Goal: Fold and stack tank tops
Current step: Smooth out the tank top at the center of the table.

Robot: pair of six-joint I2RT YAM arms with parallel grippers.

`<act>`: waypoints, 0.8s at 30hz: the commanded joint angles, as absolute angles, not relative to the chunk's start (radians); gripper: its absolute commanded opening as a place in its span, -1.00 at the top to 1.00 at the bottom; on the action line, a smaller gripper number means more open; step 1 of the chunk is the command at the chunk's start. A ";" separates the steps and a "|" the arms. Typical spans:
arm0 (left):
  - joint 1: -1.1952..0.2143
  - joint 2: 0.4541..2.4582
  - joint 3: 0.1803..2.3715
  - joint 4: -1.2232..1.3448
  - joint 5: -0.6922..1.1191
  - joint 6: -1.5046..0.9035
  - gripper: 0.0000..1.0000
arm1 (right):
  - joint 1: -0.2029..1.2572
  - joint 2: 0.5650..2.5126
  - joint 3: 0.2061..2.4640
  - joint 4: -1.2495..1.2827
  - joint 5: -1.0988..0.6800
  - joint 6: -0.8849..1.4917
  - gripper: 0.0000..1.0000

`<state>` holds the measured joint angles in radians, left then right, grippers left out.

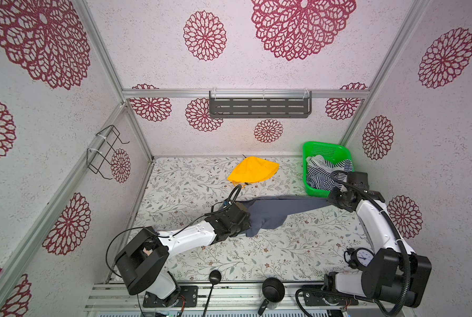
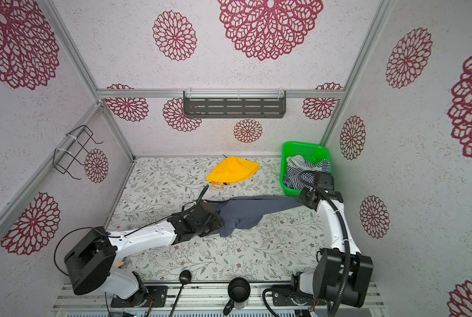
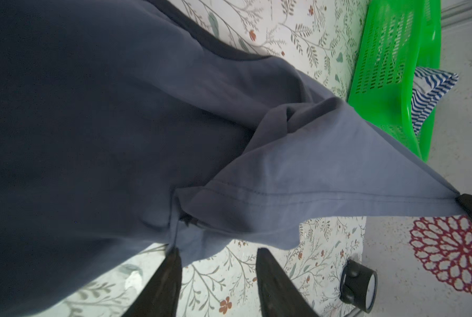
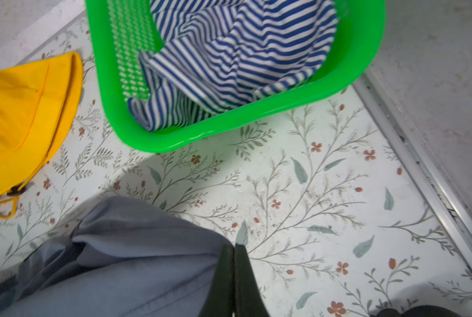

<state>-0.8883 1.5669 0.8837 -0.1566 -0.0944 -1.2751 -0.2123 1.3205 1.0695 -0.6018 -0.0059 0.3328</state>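
Grey-blue tank top [image 1: 278, 208] stretches taut crosswise, tapering toward green basket [image 4: 174, 141].

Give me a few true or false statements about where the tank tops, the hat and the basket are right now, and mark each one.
1. The striped tank top lies in the green basket. True.
2. The yellow hat is inside the basket. False: it lies on the table, beside the basket.
3. The right gripper is shut on a corner of the grey tank top. True.
4. The grey tank top lies neatly folded on the table. False: it is unfolded and drawn out long, with one corner in the right gripper.
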 commanded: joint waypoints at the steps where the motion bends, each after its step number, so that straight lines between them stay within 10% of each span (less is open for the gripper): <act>1: -0.925 1.609 0.930 -0.156 -0.085 -1.305 0.02 | -0.283 1.286 1.053 -0.551 -0.001 0.331 1.00; 10: -0.970 1.697 0.996 -0.239 -0.100 -1.263 0.02 | -0.306 1.289 1.014 -0.515 -0.067 0.322 1.00; 16: -0.973 1.738 1.015 -0.260 -0.110 -1.257 0.46 | -0.307 1.278 1.016 -0.512 -0.084 0.321 1.00; 24: -0.977 1.732 1.026 -0.374 -0.138 -1.210 -0.01 | -0.313 1.279 1.020 -0.511 -0.094 0.319 1.00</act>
